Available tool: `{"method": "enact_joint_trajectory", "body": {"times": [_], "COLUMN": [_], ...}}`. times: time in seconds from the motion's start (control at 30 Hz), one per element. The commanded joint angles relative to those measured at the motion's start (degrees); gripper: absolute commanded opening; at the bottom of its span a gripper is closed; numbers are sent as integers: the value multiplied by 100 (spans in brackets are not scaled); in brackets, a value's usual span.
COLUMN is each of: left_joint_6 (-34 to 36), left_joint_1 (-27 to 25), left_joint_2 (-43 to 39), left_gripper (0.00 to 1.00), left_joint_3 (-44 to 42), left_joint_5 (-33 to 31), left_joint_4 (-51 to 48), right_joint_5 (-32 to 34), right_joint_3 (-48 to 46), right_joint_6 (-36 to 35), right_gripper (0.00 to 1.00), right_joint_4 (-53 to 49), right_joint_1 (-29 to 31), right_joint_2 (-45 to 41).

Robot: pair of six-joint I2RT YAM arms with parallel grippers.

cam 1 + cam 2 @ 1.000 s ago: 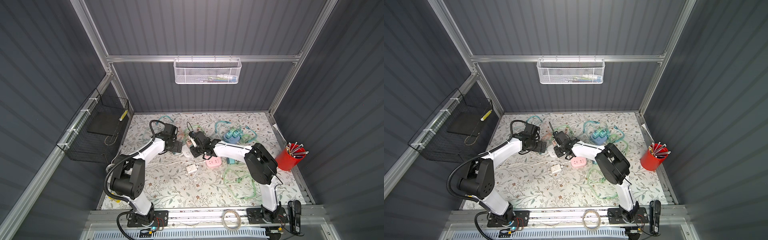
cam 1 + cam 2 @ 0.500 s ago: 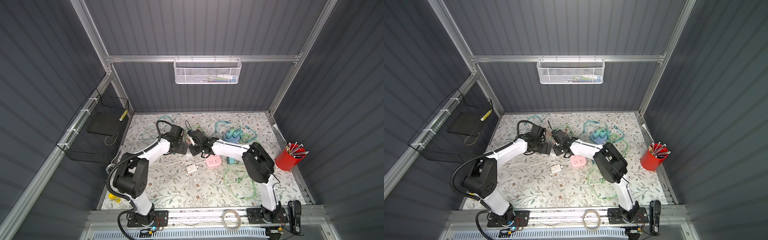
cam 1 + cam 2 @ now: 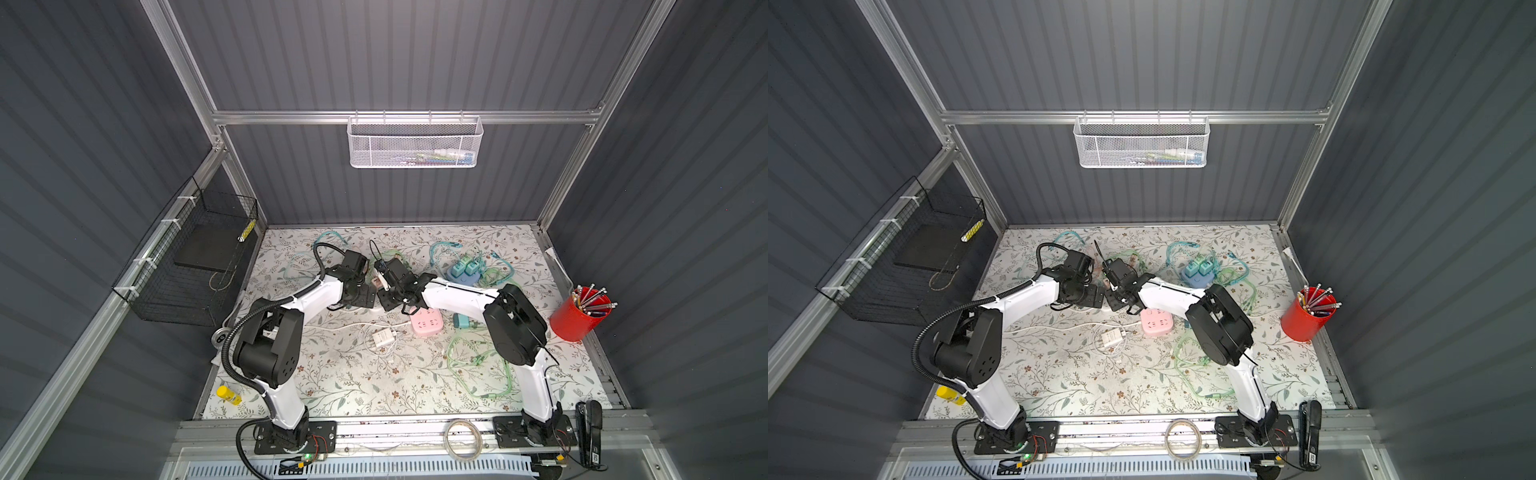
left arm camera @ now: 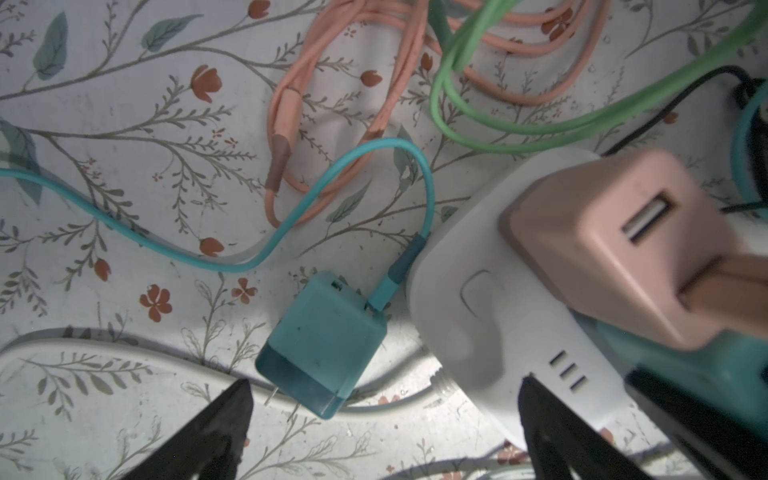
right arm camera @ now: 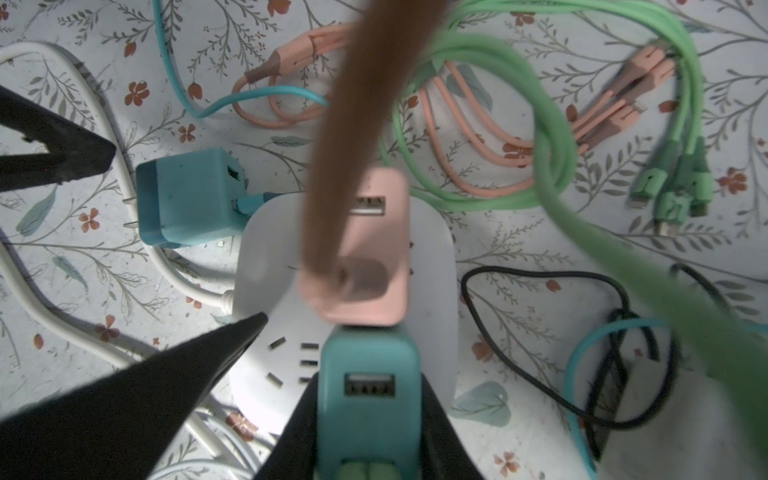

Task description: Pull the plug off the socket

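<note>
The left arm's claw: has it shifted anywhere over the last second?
Yes. In a top view the left gripper has slid to the right, away from the black wire basket and closer to the pink power strip.

Left arm [image 3: 309, 297]: rises from its base at the front, elbow bent, forearm reaching inward toward the middle, wrist pitched down. Left gripper [image 4: 386, 390]: jaws spread wide, fingertips pointing down. Right arm [image 3: 457, 294]: mirror pose, elbow raised, forearm stretched toward the centre, wrist pitched down. Right gripper [image 5: 368, 390]: jaws closed on a plug [image 5: 365, 361], one finger against each flank. In both top views the two grippers sit nose to nose, just beside each other; whether they touch cannot be told.
</note>
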Motion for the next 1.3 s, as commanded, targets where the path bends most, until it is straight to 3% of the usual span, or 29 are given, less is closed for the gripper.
{"method": "enact_joint_trajectory", "body": {"times": [0.0, 0.4, 1.0, 1.27], "left_joint_6": [-191, -354, -370, -430], "left_joint_1": [0, 0, -1, -1], "left_joint_2": [119, 455, 594, 668], "left_gripper": [100, 100, 100, 100], "left_joint_3": [133, 248, 240, 242], "left_joint_5": [-71, -325, -720, -609], "left_joint_4": [63, -53, -403, -379], "right_joint_5": [-97, -165, -101, 37], "right_joint_3": [30, -139, -101, -96], "right_joint_6": [16, 125, 47, -80], "right_gripper": [5, 0, 0, 0], "right_joint_4": [31, 250, 265, 189], "right_joint_1": [17, 17, 34, 105], "right_joint_2": [19, -167, -297, -277]}}
